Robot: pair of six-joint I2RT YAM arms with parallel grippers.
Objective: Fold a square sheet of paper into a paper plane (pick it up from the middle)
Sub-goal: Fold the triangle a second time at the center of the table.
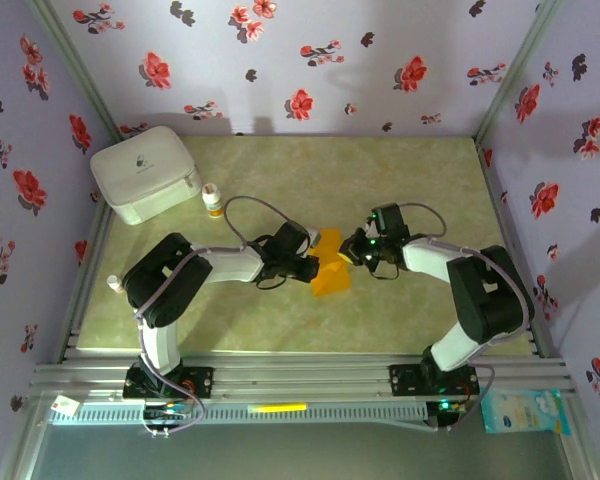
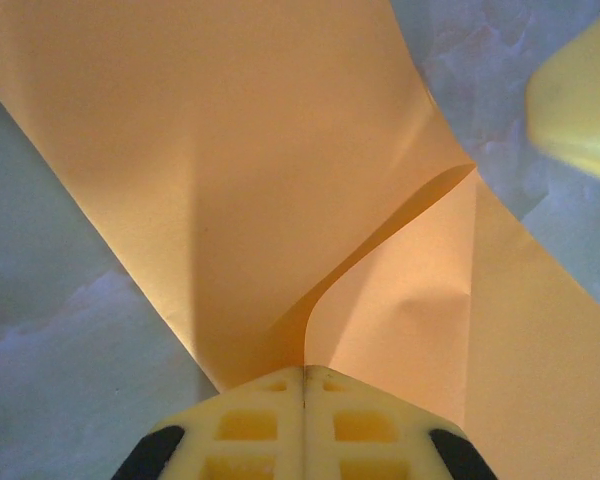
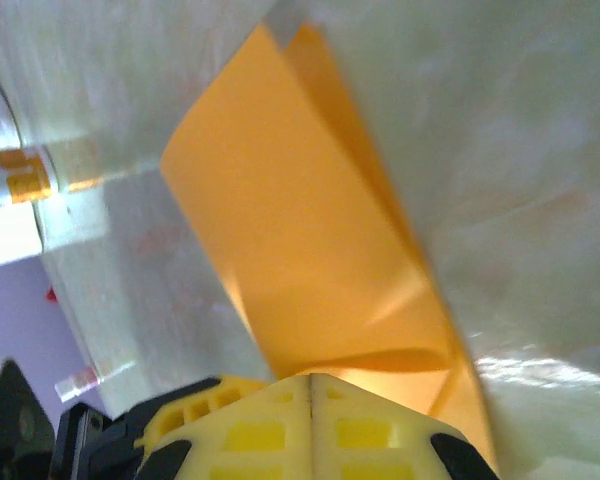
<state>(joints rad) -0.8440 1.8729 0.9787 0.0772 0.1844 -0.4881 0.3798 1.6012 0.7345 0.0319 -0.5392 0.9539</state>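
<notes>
The square sheet of paper (image 1: 332, 272) is bright orange, partly folded, and sits mid-table between my two grippers. My left gripper (image 1: 313, 266) comes in from the left and is shut on the sheet's edge. In the left wrist view a curled flap of the paper (image 2: 230, 150) runs straight into the seam of the left gripper (image 2: 302, 372). My right gripper (image 1: 352, 252) comes in from the right, shut beside the opposite side. In the right wrist view the paper (image 3: 290, 220) bends over in a loop just above the right gripper (image 3: 310, 378). No finished paper plane shape shows.
A white box (image 1: 145, 172) stands at the back left, with a small bottle with an orange label (image 1: 212, 200) beside it; the bottle (image 3: 15, 180) lies at the left edge of the right wrist view. Flowered walls close three sides. A metal rail (image 1: 300, 375) runs along the near edge.
</notes>
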